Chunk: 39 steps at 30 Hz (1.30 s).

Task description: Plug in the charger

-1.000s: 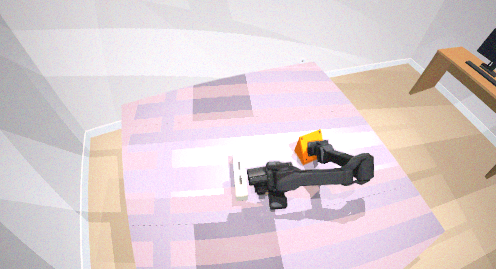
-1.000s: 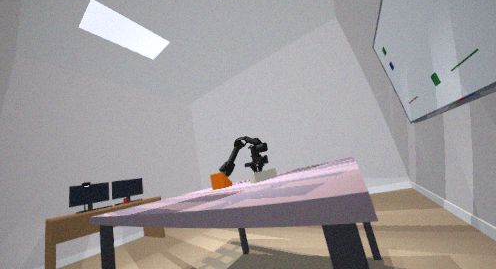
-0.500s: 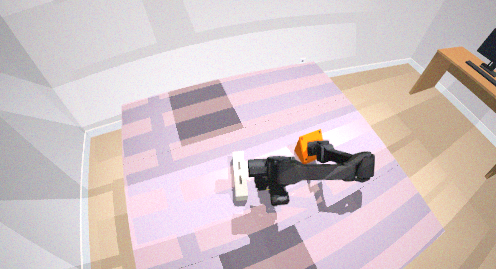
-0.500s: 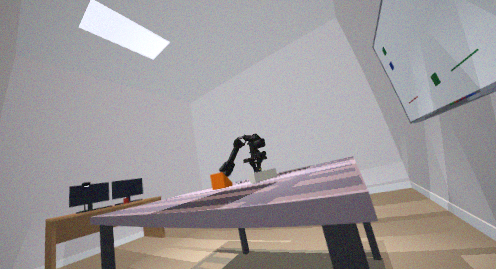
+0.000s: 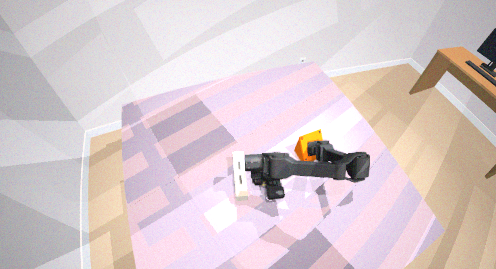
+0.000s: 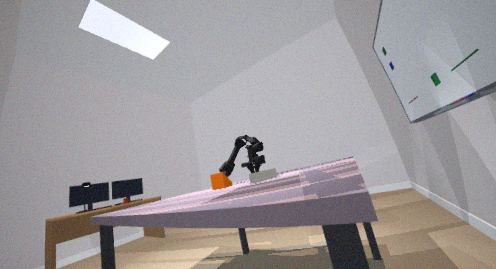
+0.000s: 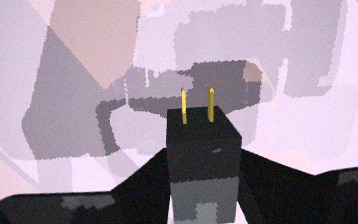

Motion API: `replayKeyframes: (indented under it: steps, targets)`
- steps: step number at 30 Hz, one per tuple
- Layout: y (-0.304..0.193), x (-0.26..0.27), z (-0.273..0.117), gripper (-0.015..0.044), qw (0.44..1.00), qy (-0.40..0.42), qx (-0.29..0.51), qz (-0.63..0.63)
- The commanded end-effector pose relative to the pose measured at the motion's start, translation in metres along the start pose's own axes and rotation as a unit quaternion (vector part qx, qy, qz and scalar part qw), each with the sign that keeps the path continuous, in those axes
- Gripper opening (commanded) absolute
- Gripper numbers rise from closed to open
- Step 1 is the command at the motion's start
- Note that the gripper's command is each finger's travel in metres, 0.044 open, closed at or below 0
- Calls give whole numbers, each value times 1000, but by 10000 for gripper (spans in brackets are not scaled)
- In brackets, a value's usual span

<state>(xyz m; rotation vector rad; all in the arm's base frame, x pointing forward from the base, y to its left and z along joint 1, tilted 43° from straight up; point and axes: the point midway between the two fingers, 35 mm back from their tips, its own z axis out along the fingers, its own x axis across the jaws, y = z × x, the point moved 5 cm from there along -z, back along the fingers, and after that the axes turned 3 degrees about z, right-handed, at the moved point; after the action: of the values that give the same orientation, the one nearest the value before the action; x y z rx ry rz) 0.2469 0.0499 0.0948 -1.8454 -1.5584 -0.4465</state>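
The black charger [image 7: 196, 160] has two gold prongs on its end, pointing toward the top of the wrist view. My gripper [image 7: 196, 152] [image 6: 254, 169] is shut on the charger, one black finger on each side of its body. Whether the charger touches the table is not clear. The white power strip [image 5: 240, 190] [image 6: 263, 176] lies on the table, with two dark outlets showing in the top view. The gripper is close beside the strip, and the arm hides the charger in the top view. The strip is not in the wrist view.
An orange block [image 5: 312, 134] [image 6: 218, 181] is beside the arm's base on the pink and lilac patterned table [image 5: 165, 239] [image 6: 240, 211]. A wooden desk [image 5: 457, 56] [image 6: 60, 221] with monitors stands away from the table. Dark patches and shadows cross the table top.
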Motion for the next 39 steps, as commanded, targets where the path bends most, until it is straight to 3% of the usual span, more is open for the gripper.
replayKeyframes:
  steps: [1,39]
  targets:
    - [1,-11,10,0,1000,-3,2,-4]
    - [46,-15,12,0,1000,-3,0,-9]
